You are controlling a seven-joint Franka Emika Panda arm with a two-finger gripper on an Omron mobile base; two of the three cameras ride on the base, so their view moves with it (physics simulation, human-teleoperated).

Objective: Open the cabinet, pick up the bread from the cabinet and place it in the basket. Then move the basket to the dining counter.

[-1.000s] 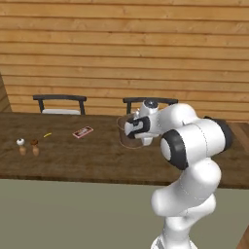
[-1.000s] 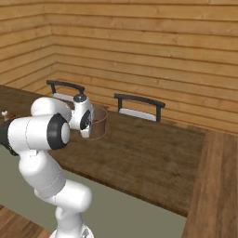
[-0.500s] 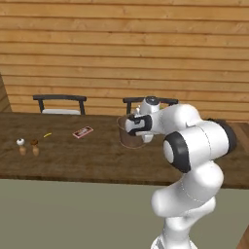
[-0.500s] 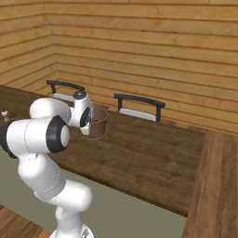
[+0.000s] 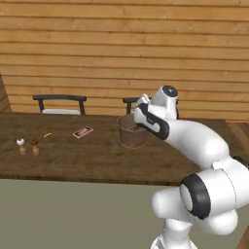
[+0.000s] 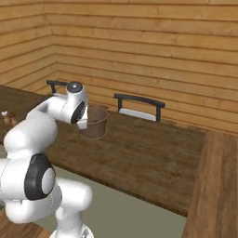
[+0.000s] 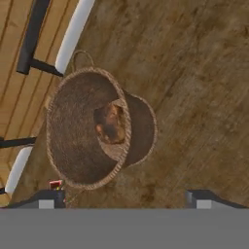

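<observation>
The round brown woven basket point(image 5: 132, 134) point(image 6: 94, 123) point(image 7: 73, 131) stands upright on the dark wood-plank dining counter point(image 5: 87, 156) point(image 6: 139, 153) point(image 7: 194, 73). Inside it, on the bottom, lies the dark brown bread point(image 7: 111, 124). My gripper point(image 5: 135, 121) point(image 6: 84, 122) point(image 7: 125, 197) hovers just above the near side of the basket's rim, pointing at a slant towards the wall. It is open, with its fingertips wide apart and nothing between them. The cabinet is out of view.
Two dark chairs point(image 5: 59, 100) point(image 6: 138, 103) stand behind the counter, against the wood-plank wall. Two small shakers point(image 5: 27, 146), a yellow scrap point(image 5: 47, 135) and a flat reddish packet point(image 5: 82, 132) lie on the counter left of the basket.
The jaws have spread from nearly shut to wide apart, letting go of the basket's rim. The basket stays where it was on the counter.
</observation>
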